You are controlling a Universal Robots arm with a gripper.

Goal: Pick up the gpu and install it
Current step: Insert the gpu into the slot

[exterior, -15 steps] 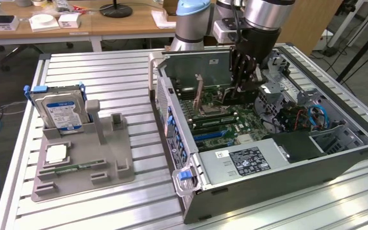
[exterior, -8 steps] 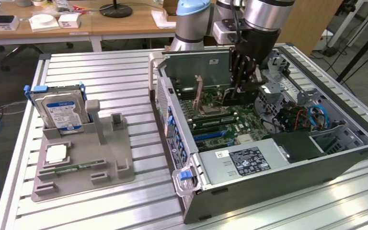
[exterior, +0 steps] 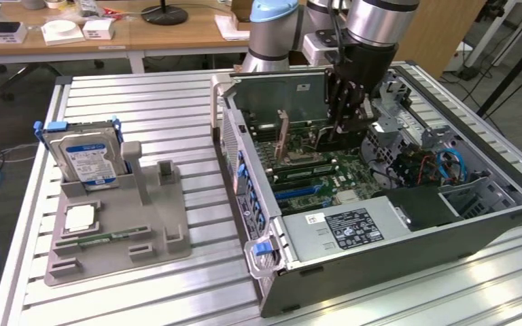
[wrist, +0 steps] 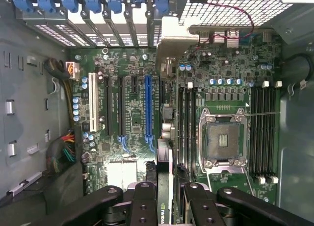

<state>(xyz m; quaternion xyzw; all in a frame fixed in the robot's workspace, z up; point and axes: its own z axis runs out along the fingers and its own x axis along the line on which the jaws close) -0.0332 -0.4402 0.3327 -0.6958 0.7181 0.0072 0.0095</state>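
Note:
My gripper is down inside the open computer case, above the motherboard. Its black fingers are shut on the gpu, a thin black card seen edge-on with a green logo near the grip. The card runs from the fingers to its silver bracket at the case's rear wall. It stands upright alongside the long blue slot, between that slot and the memory slots. Whether it sits in a slot I cannot tell. In the exterior view the gpu stands upright beside the gripper.
A grey parts holder on the slatted table carries a silver hard drive with a blue label, a green memory stick and a small white square part. Cable bundles and the power supply crowd the case.

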